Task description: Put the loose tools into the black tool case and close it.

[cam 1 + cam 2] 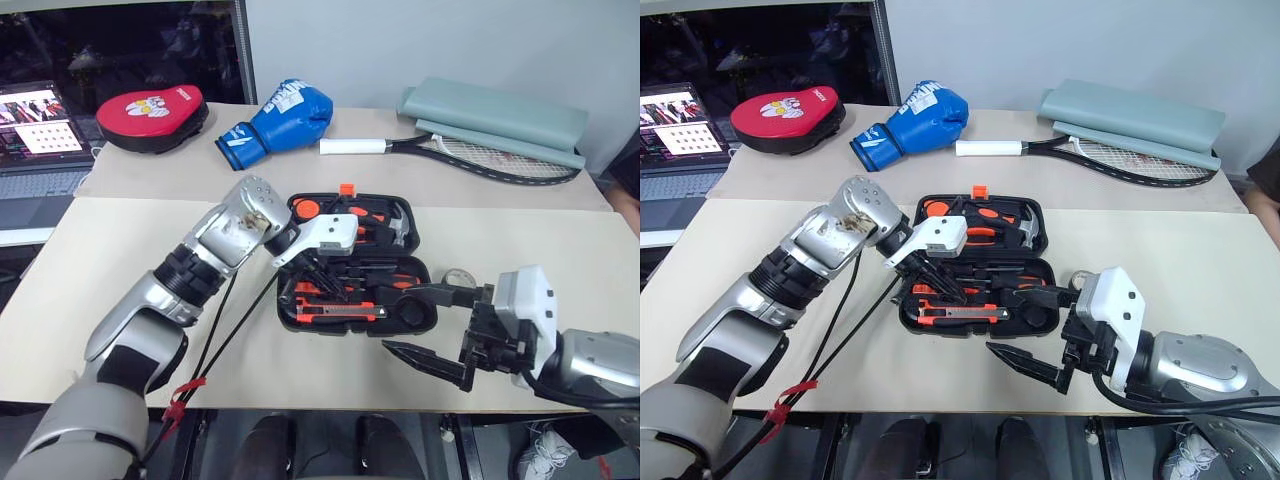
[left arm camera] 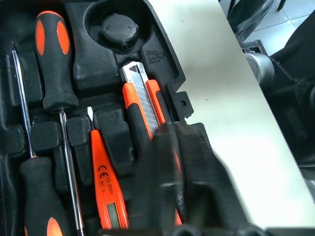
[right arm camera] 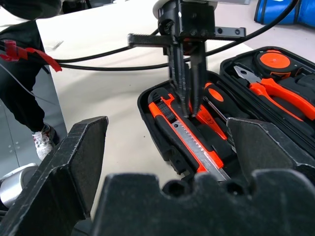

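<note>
Fig.: head cam w/ both wrist cams. Black tool case [image 1: 358,262] lay open near the middle of the table [image 1: 100,260], lid half away from the robot, tray half toward it, orange latch [image 1: 347,189] at the far edge. Left gripper [image 3: 186,101] pointed steeply down into the tray, fingers pressed together, tips just above the orange-black utility knife [image 2: 142,101] & the neighbouring slot; whether they touched or pinched anything could not be told. Knife sat in the tray's front slot, blade end beside the empty round well. Alongside: small orange tester screwdriver [image 2: 106,182], then two orange-and-black-handled screwdrivers [image 2: 53,59], all seated in slots. Lid half held orange-handled pliers [image 3: 275,96] & a steel-headed hammer [image 1: 398,228]. Right gripper [image 1: 428,325] hovered off the case's front right corner, above the table, jaws spread wide, holding nothing. Far side of table: red-and-black punch pad [image 1: 152,115], blue boxing glove [image 1: 280,122], racket [image 1: 470,155], grey-green folded pad [image 1: 495,118]. Laptop [image 1: 40,140] at far left.
</note>
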`<state>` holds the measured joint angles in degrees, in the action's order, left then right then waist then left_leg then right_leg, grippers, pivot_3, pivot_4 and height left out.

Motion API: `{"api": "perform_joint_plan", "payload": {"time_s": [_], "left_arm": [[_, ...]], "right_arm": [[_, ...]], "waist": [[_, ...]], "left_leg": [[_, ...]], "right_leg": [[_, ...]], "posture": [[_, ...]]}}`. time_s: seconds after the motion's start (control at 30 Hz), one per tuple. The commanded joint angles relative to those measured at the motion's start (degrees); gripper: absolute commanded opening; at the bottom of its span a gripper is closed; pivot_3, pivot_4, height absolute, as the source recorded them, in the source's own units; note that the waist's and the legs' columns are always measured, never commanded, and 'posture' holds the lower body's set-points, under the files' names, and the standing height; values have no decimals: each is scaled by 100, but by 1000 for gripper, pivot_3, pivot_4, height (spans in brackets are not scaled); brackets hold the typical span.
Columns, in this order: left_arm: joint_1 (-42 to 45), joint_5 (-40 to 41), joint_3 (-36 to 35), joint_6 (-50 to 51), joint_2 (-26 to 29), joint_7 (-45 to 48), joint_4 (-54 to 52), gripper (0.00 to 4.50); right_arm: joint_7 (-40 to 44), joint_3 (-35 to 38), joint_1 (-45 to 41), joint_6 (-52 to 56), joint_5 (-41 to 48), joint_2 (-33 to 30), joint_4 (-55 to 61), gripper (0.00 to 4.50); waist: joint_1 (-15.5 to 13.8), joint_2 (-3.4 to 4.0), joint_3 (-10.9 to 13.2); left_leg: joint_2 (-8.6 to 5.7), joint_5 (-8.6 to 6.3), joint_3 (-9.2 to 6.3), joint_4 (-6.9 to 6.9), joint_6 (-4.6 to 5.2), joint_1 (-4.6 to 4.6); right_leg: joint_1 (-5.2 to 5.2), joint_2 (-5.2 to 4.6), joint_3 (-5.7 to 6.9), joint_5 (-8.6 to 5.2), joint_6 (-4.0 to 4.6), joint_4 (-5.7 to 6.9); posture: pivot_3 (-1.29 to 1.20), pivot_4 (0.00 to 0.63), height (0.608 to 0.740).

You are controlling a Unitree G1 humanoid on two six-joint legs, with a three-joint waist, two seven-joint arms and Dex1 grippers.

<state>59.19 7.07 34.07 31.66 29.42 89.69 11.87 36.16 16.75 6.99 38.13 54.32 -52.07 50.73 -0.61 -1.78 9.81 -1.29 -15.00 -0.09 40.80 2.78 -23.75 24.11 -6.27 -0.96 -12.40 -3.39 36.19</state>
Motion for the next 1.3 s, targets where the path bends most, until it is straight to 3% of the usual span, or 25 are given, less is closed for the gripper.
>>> {"api": "perform_joint_plan", "payload": {"time_s": [0.03, 0.53, 0.83, 1.07, 1.2, 1.3], "left_arm": [[-34, -55, -44, -52, 64, 37, -184, 70], [-531, -1068, 431, -1221, 209, -195, -184, 70], [-753, -1391, 521, -1543, -77, -340, -85, 70], [-831, -1727, 536, -1911, -171, -526, 265, 70], [-775, -1724, 349, -1964, -389, -810, 586, 70], [-611, -1262, -137, -1810, -574, -723, 641, 70]], "right_arm": [[-48, 208, -5, 19, 129, -68, 170, 4500], [-32, 209, -20, 6, 198, -131, 127, 4500], [-9, 216, -21, 8, 219, -153, 107, 4500], [-68, 221, -70, 15, 294, -130, 73, 4500], [-77, 212, -83, 5, 300, -138, 49, 4500], [-51, 209, -91, -2, 268, -149, 13, 4500]], "waist": [[-1, 0, 0], [11, 3, -2], [-6, 16, -15], [-22, 24, -23], [-54, 33, -38], [-116, 35, -39]], "left_leg": [[0, 0, 0, 0, 0, 0], [1, 0, 1, -1, 0, 5], [7, -4, -3, -8, 2, 89], [8, -4, -4, -7, 2, 87], [8, -4, -5, -6, 1, 93], [5, -2, -7, 0, 1, 105]], "right_leg": [[0, 0, 0, 0, 0, 0], [-5, 0, -1, 0, 0, -1], [-102, 0, 6, -3, -3, -28], [-102, -1, 7, -2, -4, -30], [-111, -3, 7, -1, -4, -30], [-134, -6, 9, -22, -45, -38]], "posture": [[0, 150, 737], [0, 150, 737], [0, 150, 737], [0, 150, 737], [0, 150, 737], [0, 150, 737]]}}
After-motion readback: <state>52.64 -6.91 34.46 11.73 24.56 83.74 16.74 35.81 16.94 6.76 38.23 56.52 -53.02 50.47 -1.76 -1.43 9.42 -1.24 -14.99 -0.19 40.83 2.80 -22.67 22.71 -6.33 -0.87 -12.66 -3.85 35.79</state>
